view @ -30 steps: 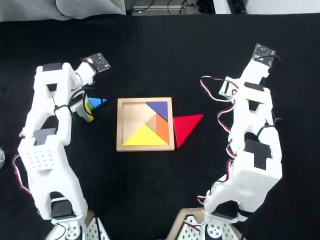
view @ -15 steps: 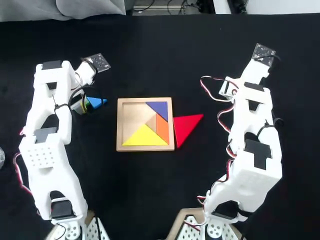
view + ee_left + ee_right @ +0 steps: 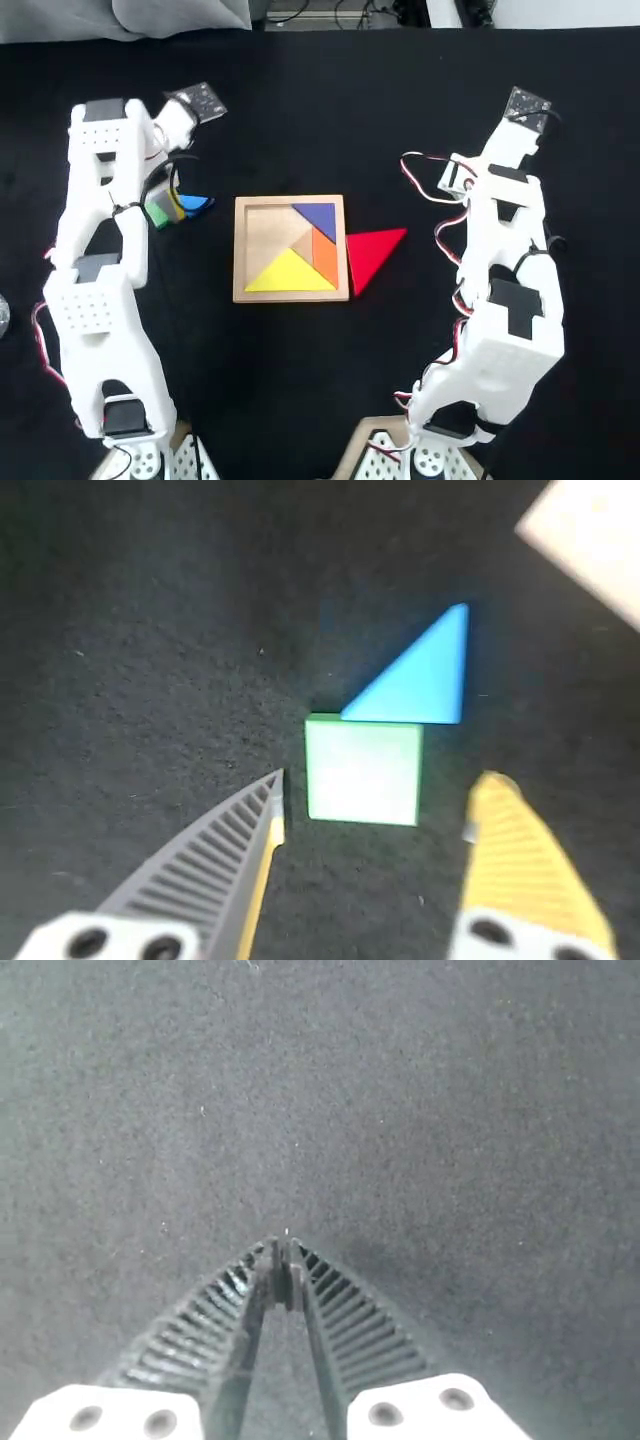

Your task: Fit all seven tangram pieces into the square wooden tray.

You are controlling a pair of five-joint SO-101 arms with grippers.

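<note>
Square wooden tray [image 3: 239, 250] holds perhaps four pieces; others lie outside. Left gripper [image 3: 384, 778] straddles green square [image 3: 362, 770], spread; right gripper [image 3: 283, 1248] is closed.

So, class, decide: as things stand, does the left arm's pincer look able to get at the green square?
Probably yes. The left pincer hangs open just short of the green square, with a finger lined up off each side. The blue triangle sits only at its far edge, clear of both sides.
</note>
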